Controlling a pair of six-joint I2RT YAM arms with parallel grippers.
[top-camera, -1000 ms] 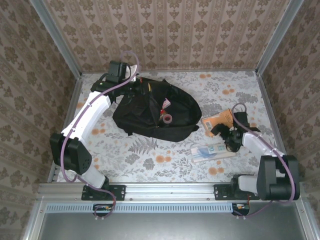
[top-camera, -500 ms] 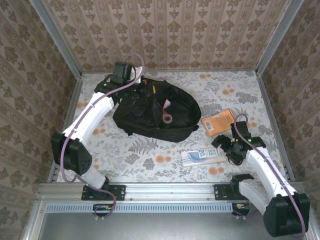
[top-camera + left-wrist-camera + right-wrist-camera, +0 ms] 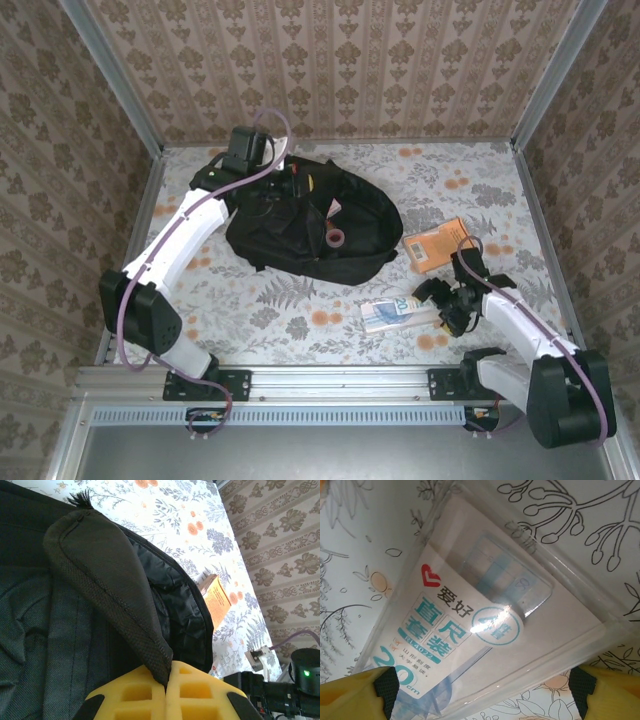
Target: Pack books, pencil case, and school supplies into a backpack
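Nearest you, low on the right of the top view, the right gripper (image 3: 432, 305) sits low over the floral table (image 3: 300, 320). It points left at a clear ruler packet (image 3: 400, 312) that lies flat there. In the right wrist view the packet (image 3: 485, 610) is see-through plastic with a white card inside, printed in teal with a red heart mark. The right gripper (image 3: 480, 700) has its yellow fingers (image 3: 612, 692) spread wide, one on each side of the packet's near end. You cannot tell whether they touch the plastic.

Just beyond the gripper, an orange-tan book (image 3: 438, 243) lies flat on the table, apart from the packet and just to the right of the backpack. The left wrist view catches the same book (image 3: 219, 597) past the bag's edge.

Farther back, at the middle of the table, the black backpack (image 3: 355, 235) lies with its main opening gaping upward. A pink tape roll (image 3: 337, 237) rests inside that opening.

At the bag's far left end, the left gripper (image 3: 285, 180) is down on the fabric. In the left wrist view the left gripper (image 3: 167, 677) has its yellow pads (image 3: 135, 695) pressed together on the edge of a padded black flap of the backpack (image 3: 60, 645), which it pinches between them.
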